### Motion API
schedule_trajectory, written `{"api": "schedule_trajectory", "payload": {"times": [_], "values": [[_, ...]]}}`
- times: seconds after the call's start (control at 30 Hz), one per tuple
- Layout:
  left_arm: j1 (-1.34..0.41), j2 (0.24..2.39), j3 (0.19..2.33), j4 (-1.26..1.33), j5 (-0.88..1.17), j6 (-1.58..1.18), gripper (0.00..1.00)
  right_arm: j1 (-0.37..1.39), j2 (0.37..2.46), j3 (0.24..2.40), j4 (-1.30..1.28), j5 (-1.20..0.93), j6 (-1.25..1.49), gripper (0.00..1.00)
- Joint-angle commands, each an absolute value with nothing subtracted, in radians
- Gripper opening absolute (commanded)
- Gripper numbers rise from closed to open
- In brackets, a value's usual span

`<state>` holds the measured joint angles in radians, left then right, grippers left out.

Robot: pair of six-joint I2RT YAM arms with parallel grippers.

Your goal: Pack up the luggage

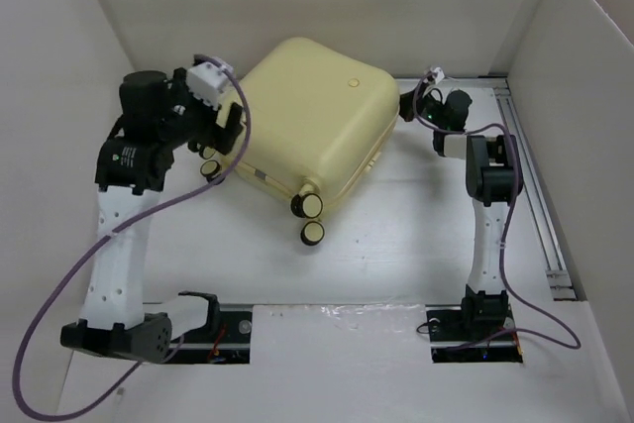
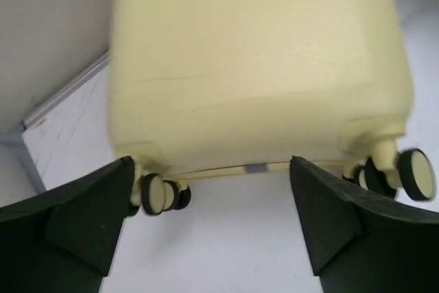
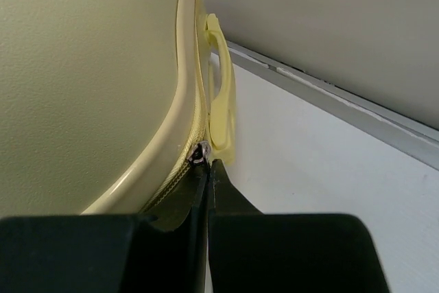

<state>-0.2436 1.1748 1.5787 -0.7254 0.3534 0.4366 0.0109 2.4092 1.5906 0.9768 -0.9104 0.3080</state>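
The luggage [image 1: 317, 116] is a pale yellow hard-shell suitcase lying flat and closed at the back middle of the table. My left gripper [image 1: 222, 142] is open at its wheeled end; in the left wrist view the gripper [image 2: 211, 169] faces that end [image 2: 254, 66], both fingers apart and touching nothing, with black-rimmed wheels [image 2: 154, 193] at each corner. My right gripper [image 1: 411, 112] is at the suitcase's right corner. In the right wrist view it [image 3: 208, 164] is shut on the metal zipper pull [image 3: 200, 154], beside the yellow handle [image 3: 221, 94] on the zip seam.
White walls close in the table on the left, back and right. A metal rail [image 1: 540, 205] runs along the right side. Two suitcase wheels [image 1: 312, 233] stick out toward the table's middle. A purple cable [image 1: 59, 294] loops off the left arm.
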Motion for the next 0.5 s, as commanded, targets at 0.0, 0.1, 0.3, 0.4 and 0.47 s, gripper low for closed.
{"api": "schedule_trajectory", "payload": {"times": [0.0,0.1,0.3,0.4,0.47], "values": [[-0.054,1.299,1.533,-0.923,0.543,0.413,0.79,0.094,2.342,1.585,1.376,-0.966,0.457,0.0],[0.141,1.373,1.375,-1.0,0.488,0.474,0.23,0.114,2.329,1.551,1.385,-0.989,0.457,0.0],[0.137,1.373,1.183,-0.859,0.379,0.474,0.24,0.193,2.196,1.309,1.506,-0.989,0.457,0.0],[0.109,1.463,1.225,-0.726,0.368,0.428,0.31,0.256,2.059,1.052,1.609,-0.954,0.457,0.0],[0.098,1.593,1.344,-0.68,0.359,0.391,0.35,0.291,1.979,0.903,1.62,-0.919,0.457,0.0]]}}
